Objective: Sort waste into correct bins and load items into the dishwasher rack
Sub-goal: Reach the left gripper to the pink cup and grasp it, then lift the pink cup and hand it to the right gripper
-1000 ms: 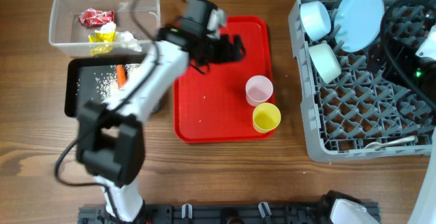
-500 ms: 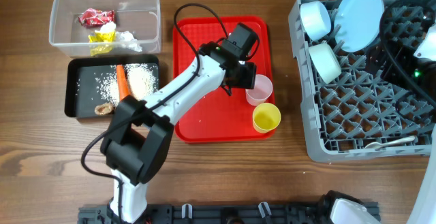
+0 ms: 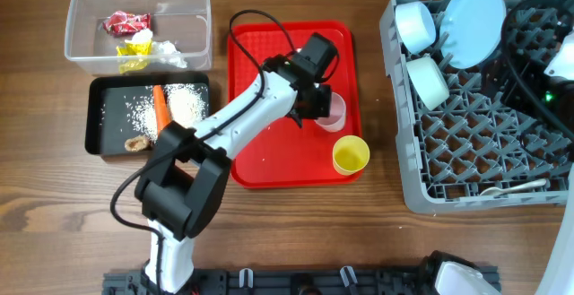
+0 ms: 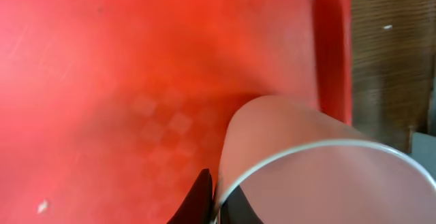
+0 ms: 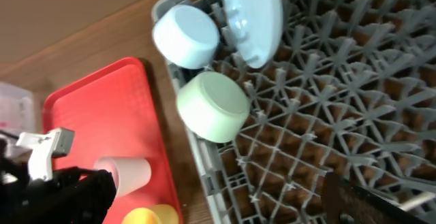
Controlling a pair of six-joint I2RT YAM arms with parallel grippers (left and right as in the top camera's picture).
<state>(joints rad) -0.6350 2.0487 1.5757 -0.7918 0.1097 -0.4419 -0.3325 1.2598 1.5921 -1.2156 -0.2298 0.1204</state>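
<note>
My left gripper (image 3: 316,100) is shut on the rim of the small pink cup (image 3: 334,113) on the red tray (image 3: 269,143). The left wrist view shows black fingertips (image 4: 203,198) pinching the cup (image 4: 306,149) wall, one inside and one outside. The yellow cup (image 3: 350,154) stands just beside it. The grey rack (image 3: 466,151) at the right holds a light-blue plate (image 3: 473,13) and two bowls (image 3: 415,24) (image 3: 428,80). One dark finger (image 5: 364,200) of my right gripper hangs over the rack (image 5: 306,135), open, with nothing in it.
A clear tub (image 3: 90,57) at the back left holds red and yellow wrappers (image 3: 126,23) and tissue (image 3: 166,51). The black tray (image 3: 97,116) below it holds a carrot (image 3: 161,107), rice (image 3: 184,107) and a brown lump (image 3: 136,143). A white spoon (image 3: 511,187) lies in the rack.
My left arm moved down a short way over the red tray to the pink cup, and its jaws closed on the rim. The cup shifted slightly. The right arm stayed put.
</note>
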